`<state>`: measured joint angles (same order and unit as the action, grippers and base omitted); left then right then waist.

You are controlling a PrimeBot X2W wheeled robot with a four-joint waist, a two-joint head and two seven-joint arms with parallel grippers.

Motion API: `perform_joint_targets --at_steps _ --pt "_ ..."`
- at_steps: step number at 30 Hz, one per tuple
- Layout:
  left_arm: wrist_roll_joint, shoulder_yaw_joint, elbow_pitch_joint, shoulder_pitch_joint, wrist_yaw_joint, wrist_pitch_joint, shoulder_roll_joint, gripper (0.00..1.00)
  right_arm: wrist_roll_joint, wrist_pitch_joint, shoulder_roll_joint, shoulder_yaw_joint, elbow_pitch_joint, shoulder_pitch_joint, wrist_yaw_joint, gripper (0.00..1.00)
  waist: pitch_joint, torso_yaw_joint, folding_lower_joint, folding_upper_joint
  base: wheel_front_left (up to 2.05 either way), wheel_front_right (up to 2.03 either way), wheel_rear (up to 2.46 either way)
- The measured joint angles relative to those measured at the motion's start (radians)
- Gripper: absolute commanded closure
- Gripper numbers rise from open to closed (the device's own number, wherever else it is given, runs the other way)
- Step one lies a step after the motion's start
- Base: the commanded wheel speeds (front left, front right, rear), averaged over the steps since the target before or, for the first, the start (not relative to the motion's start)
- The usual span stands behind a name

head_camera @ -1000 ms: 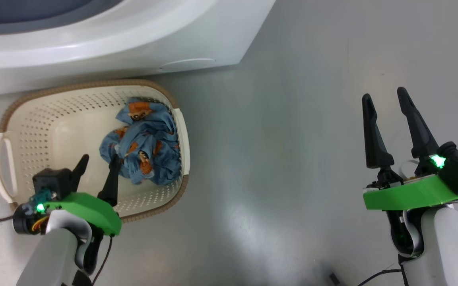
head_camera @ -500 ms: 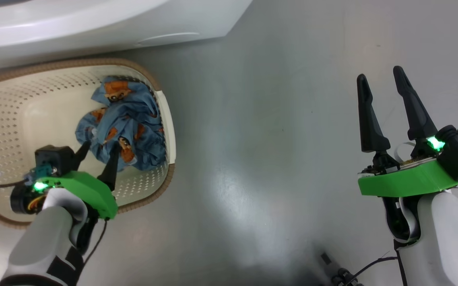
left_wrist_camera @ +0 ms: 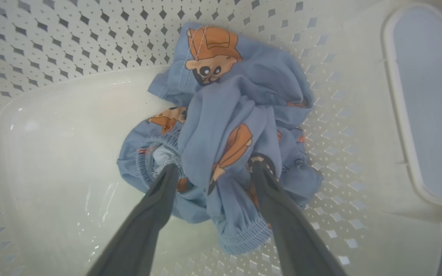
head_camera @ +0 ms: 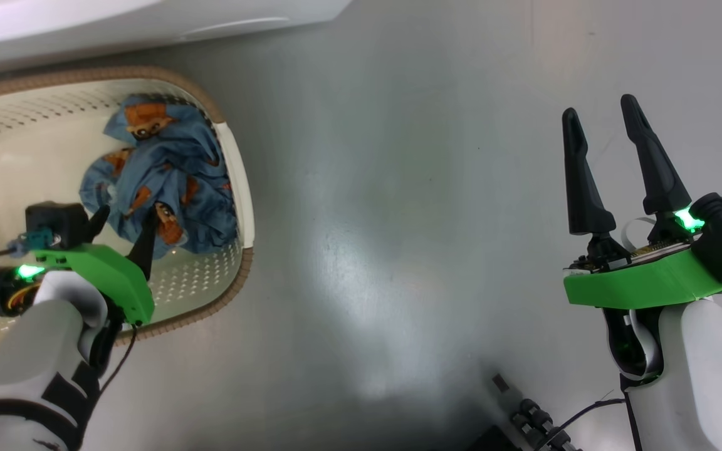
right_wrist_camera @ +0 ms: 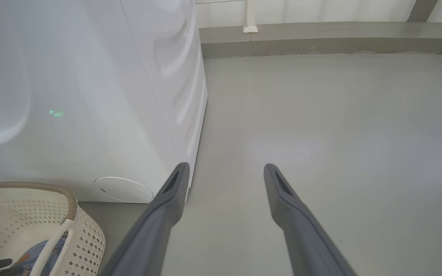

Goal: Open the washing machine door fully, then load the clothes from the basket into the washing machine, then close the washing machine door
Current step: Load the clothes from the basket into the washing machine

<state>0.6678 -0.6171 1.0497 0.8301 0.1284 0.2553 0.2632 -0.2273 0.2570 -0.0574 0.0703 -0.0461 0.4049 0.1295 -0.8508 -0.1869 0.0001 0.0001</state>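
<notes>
Upper left: washing machine (head_camera: 148, 19) edge. Below it, the basket (head_camera: 245, 269) on the floor (head_camera: 398, 219) holds the clothes (head_camera: 160, 169), bunched at its right end. Left gripper (head_camera: 126, 213) jaws spread wide, tips straddling a fabric fold. Far right: right gripper (head_camera: 600, 109) jaws released, above floor.

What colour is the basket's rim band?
Brown rim band, on a cream basket; clearest in the head view.
</notes>
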Motion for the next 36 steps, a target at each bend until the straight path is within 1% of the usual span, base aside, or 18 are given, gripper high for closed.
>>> perform_joint_targets --at_steps 11,12,13,14,15,16,17,18,24,28,33,36 --pt "0.173 -0.154 0.028 0.075 0.000 -0.002 0.038 0.00 0.026 0.000 0.002 0.000 0.023 0.000 0.000 0.00 -0.030 -0.019 0.0000 0.0000 0.00 0.00 0.00" --pt "0.206 -0.179 0.026 0.081 0.000 -0.011 0.042 0.08 0.030 0.000 0.002 0.000 0.023 0.000 0.000 0.00 -0.030 -0.021 -0.0001 0.0000 0.00 0.00 0.00" --pt "0.227 -0.190 0.024 0.081 0.000 -0.014 0.043 0.35 0.031 0.000 0.002 0.000 0.023 0.000 0.000 0.00 -0.029 -0.021 -0.0001 0.0000 0.00 0.00 0.00" --pt "0.246 -0.203 0.019 0.081 0.000 -0.021 0.044 0.55 0.032 0.000 0.002 0.000 0.023 0.000 0.000 0.00 -0.027 -0.022 0.0000 0.0000 0.00 0.00 0.00" --pt "0.263 -0.218 0.013 0.081 0.000 -0.027 0.044 0.55 0.032 0.000 0.002 0.000 0.023 0.000 0.000 0.00 -0.025 -0.022 -0.0001 0.0000 0.00 0.00 0.00" --pt "0.283 -0.232 0.008 0.081 0.000 -0.030 0.044 0.84 0.032 0.000 0.002 0.000 0.023 0.000 0.000 0.00 -0.022 -0.021 0.0000 0.0000 0.00 0.00 0.00" --pt "0.283 -0.232 0.008 0.081 0.000 -0.030 0.044 0.97 0.032 0.000 0.002 0.000 0.023 0.000 0.000 0.00 -0.022 -0.021 0.0000 0.0000 0.00 0.00 0.00" --pt "0.302 -0.245 0.000 0.081 0.000 -0.032 0.045 1.00 0.033 0.000 0.001 0.000 0.023 0.000 0.000 0.00 -0.020 -0.021 -0.0001 0.0000 0.00 0.00 0.00" --pt "0.397 -0.317 -0.022 0.080 0.000 -0.035 0.048 1.00 0.033 0.000 0.000 -0.001 0.023 0.000 0.000 0.00 0.006 -0.017 -0.0001 0.0000 0.00 0.00 0.00" --pt "0.448 -0.341 -0.022 0.076 0.000 -0.021 0.049 1.00 0.033 0.000 -0.004 -0.002 0.023 -0.001 0.000 0.00 0.029 -0.010 -0.0001 0.0000 0.00 0.00 0.00" --pt "0.487 -0.339 -0.022 0.069 0.000 -0.007 0.048 1.00 0.033 0.000 -0.007 -0.006 0.019 -0.004 0.000 0.00 0.066 0.002 -0.0001 0.0000 0.00 0.00 0.00" --pt "0.488 -0.288 -0.044 0.067 0.000 -0.007 0.050 1.00 0.033 0.000 -0.011 -0.012 0.012 -0.007 0.000 0.00 0.091 0.014 -0.0001 0.0000 0.00 0.00 0.00"
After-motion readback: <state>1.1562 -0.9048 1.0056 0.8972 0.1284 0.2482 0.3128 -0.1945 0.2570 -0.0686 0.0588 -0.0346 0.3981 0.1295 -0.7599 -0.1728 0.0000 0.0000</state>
